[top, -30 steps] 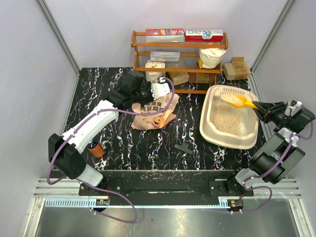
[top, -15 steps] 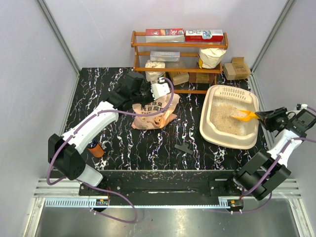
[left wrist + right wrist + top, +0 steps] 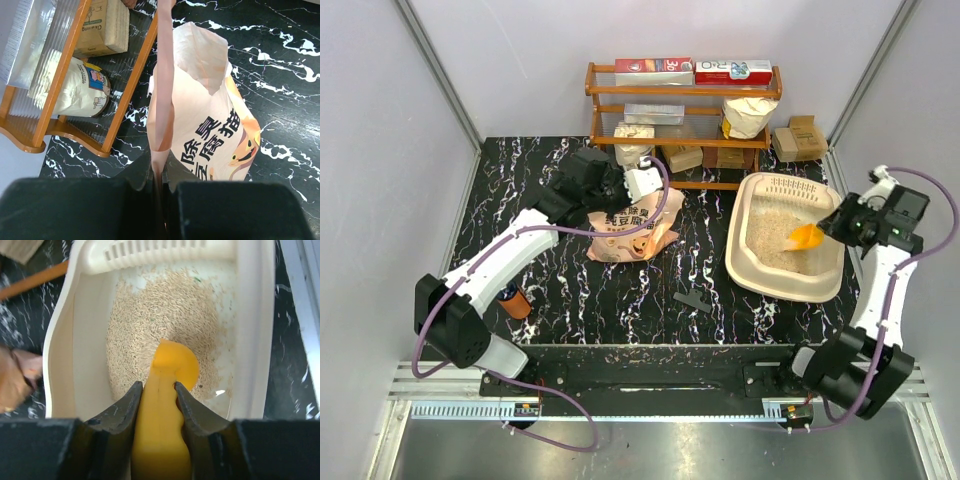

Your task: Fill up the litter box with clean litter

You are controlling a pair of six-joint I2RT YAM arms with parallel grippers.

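The cream litter box stands at the right of the table, and clean litter covers its floor. My right gripper hangs over the box's right wall, shut on the handle of a yellow scoop. In the right wrist view the scoop points down at the litter between the fingers, with the box wall around it. My left gripper is shut on the top edge of the pink-orange litter bag. The left wrist view shows that bag pinched in the jaws, mouth open.
A wooden shelf rack with boxes and a white sack stands at the back. Cardboard boxes sit behind the litter box. A small black piece lies mid-table. A brown bottle stands by the left arm.
My right arm has turned its gripper, bringing the scoop from the box's far end to its middle right and tipping it downward. The left arm and the bag have stayed put.
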